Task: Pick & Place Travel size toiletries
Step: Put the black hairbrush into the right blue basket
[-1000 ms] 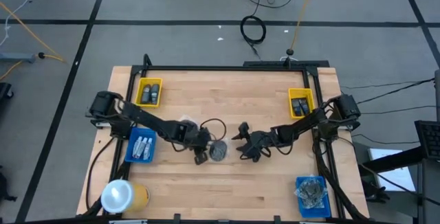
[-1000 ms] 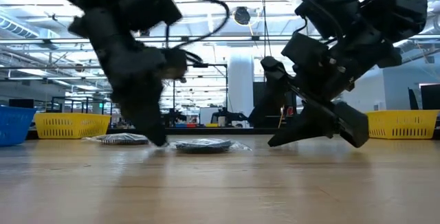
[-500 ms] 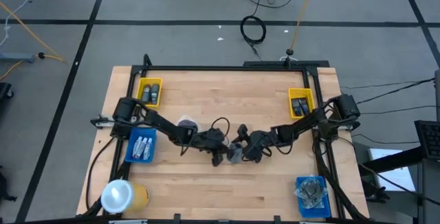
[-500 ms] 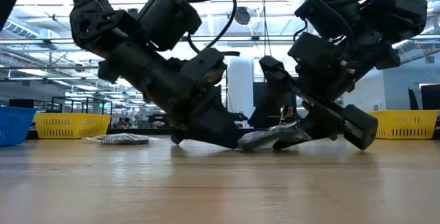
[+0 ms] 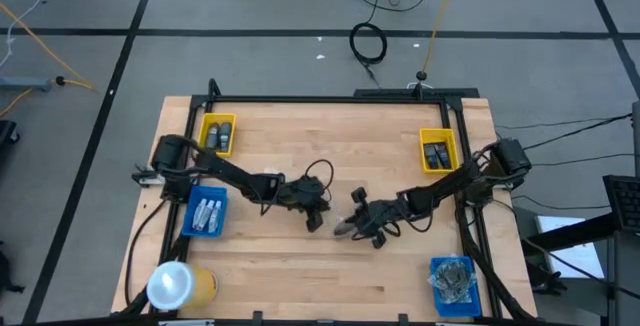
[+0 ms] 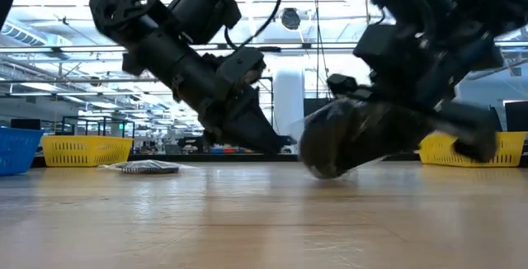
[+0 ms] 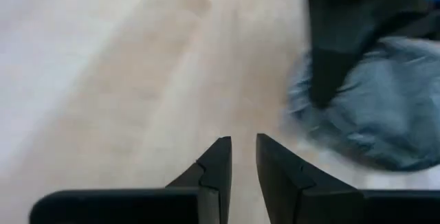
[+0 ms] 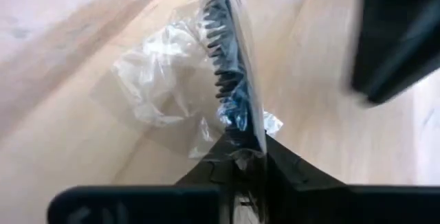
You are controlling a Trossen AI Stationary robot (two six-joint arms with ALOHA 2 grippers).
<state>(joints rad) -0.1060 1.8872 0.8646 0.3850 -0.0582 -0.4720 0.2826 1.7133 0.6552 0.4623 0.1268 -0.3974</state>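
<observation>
**Right gripper holding a wrapped disc by its edge**

The right gripper point(image 5: 352, 228) is clamping its fingers on the rim of a grey disc in clear wrap point(image 8: 227, 93), holding it just above the table point(image 5: 400, 276) near the middle. The left gripper point(image 5: 314, 218) is hovering just beside it, fingers nearly together with nothing between them. A second wrapped disc point(image 6: 148, 167) is lying on the wood farther off. The grip looks thin, possibly catching mostly plastic, so the disc may be slipping free during transport toward the blue tray point(image 5: 430, 291).
</observation>
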